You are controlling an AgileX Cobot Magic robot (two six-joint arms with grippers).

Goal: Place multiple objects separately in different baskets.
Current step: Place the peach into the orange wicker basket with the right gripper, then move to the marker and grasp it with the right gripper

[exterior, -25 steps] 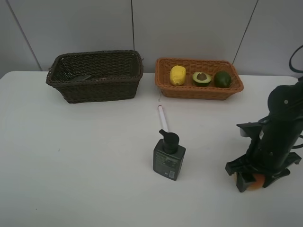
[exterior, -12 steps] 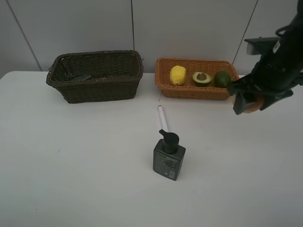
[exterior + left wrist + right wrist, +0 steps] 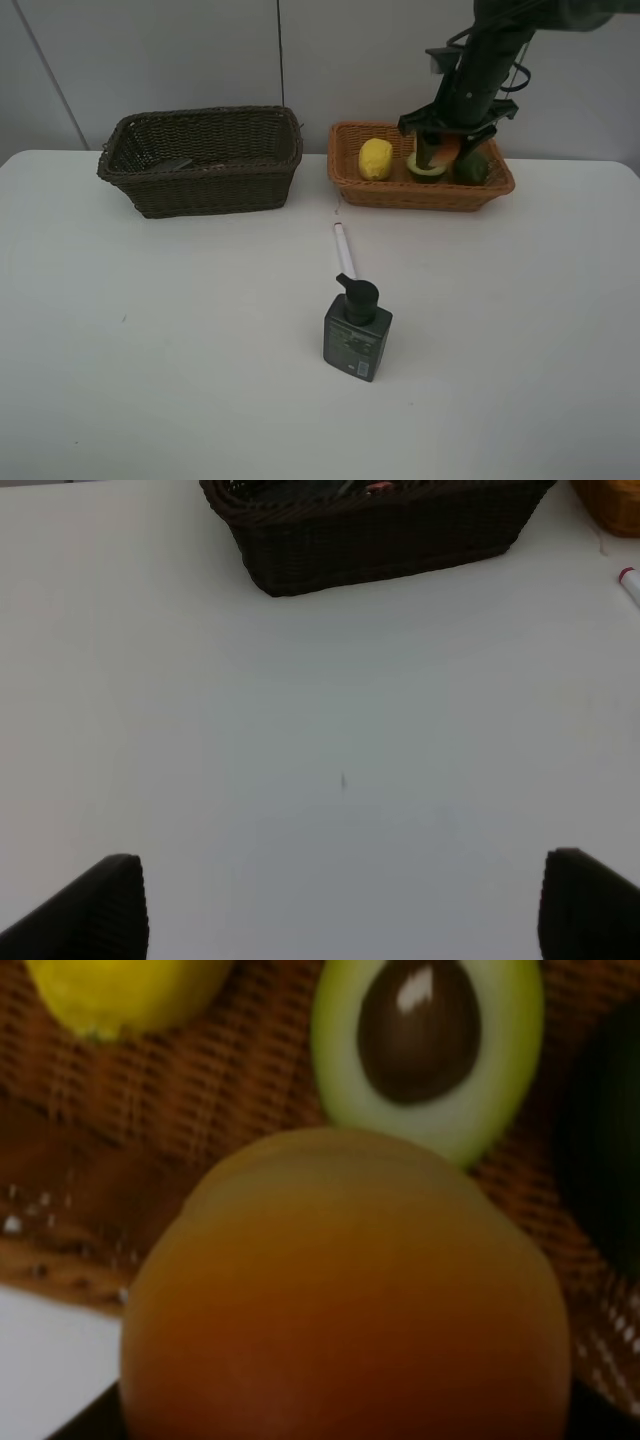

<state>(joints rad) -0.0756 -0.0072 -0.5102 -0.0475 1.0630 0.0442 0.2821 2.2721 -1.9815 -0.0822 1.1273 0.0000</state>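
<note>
My right gripper (image 3: pixel 438 150) hangs over the orange-tan basket (image 3: pixel 400 195), shut on the orange-red fruit (image 3: pixel 447 149). That fruit (image 3: pixel 345 1300) fills the right wrist view, just above the halved avocado (image 3: pixel 430 1045). In the basket lie the yellow lemon (image 3: pixel 376 158), the avocado (image 3: pixel 427 170) and the dark green fruit (image 3: pixel 472 166). The white marker (image 3: pixel 343 248) and the dark pump bottle (image 3: pixel 357 330) are on the table's middle. The dark brown basket (image 3: pixel 200 165) stands at the back left. My left gripper (image 3: pixel 345 910) is open over bare table, out of the exterior view.
Something grey (image 3: pixel 172 163) lies inside the dark basket; I cannot tell what it is. The white table (image 3: pixel 150 350) ends at a grey wall behind the baskets. The left wrist view shows the dark basket (image 3: pixel 380 530) and the marker's tip (image 3: pixel 630 583).
My right gripper has lifted the orange-red fruit off the table's front right and carried it back and left, to above the orange-tan basket. Nothing else has moved.
</note>
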